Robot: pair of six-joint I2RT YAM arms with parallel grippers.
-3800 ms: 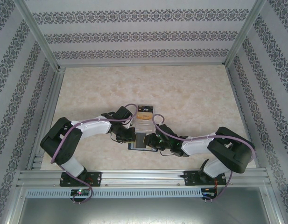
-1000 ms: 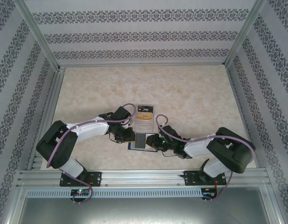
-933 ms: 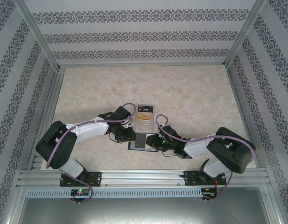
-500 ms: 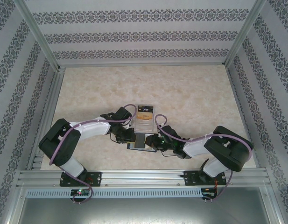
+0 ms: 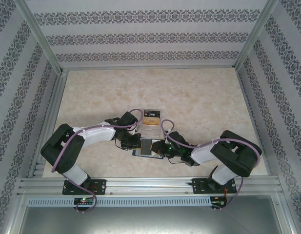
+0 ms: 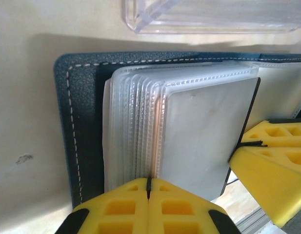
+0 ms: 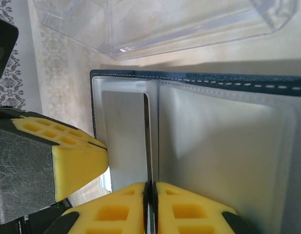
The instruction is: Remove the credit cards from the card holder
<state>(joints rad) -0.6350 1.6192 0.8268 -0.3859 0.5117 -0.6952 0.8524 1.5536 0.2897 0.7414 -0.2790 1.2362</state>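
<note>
The card holder (image 5: 149,148) lies open on the table, a navy cover (image 6: 82,122) with a fan of clear plastic sleeves (image 6: 130,126). My left gripper (image 6: 149,181) is shut on the near edge of those sleeves. My right gripper (image 7: 151,186) is part open around a thin dark-edged leaf (image 7: 146,136) standing upright from the spine. Whether that edge is a sleeve or one of the credit cards I cannot tell. Some credit cards are in plain view in the clear stand behind the holder. The two grippers meet over the holder, left gripper (image 5: 137,143) and right gripper (image 5: 160,147).
A clear acrylic stand (image 5: 151,122) sits just behind the card holder, its base close to the holder's far edge (image 6: 213,14). Aluminium frame rails (image 5: 150,184) run along the table's near side. Patterned walls enclose the other sides.
The left gripper's jaws have closed onto the sleeve edges. The right arm's elbow has shifted slightly left; both grippers stay at the card holder.
</note>
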